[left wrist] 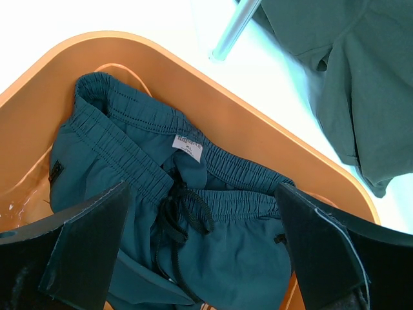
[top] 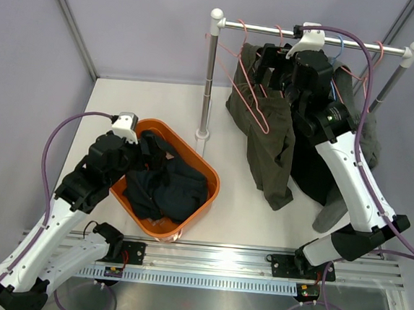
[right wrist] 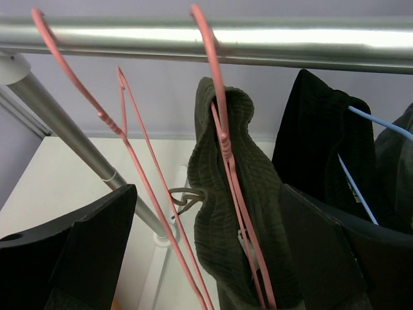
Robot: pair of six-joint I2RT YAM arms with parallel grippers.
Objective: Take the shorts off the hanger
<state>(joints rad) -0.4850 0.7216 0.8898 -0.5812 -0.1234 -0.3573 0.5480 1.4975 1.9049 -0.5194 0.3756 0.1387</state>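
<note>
Right gripper (right wrist: pixel 206 258), jaws apart, faces olive shorts (right wrist: pixel 251 194) on a pink hanger (right wrist: pixel 223 139) by the far edge. Closing could pinch its wire too.

Top view: high, behind the arm bases at the bottom edge, tilted down and forward across the bench (top: pixel 259 225). Far off; whole scene in frame, rail (top: pixel 276 32) at upper right.

Left wrist view: very near, facing down into the orange basket (left wrist: pixel 258 123), left gripper (left wrist: pixel 201 194) filling both lower corners. Shares the basket with the top view.

Right wrist view: close under the rail, facing forward and downward, right gripper (right wrist: pixel 208 194) in the lower corners. Shares rail, pink hangers (right wrist: pixel 139 168) and olive shorts (right wrist: pixel 226 194) with the top view.
</note>
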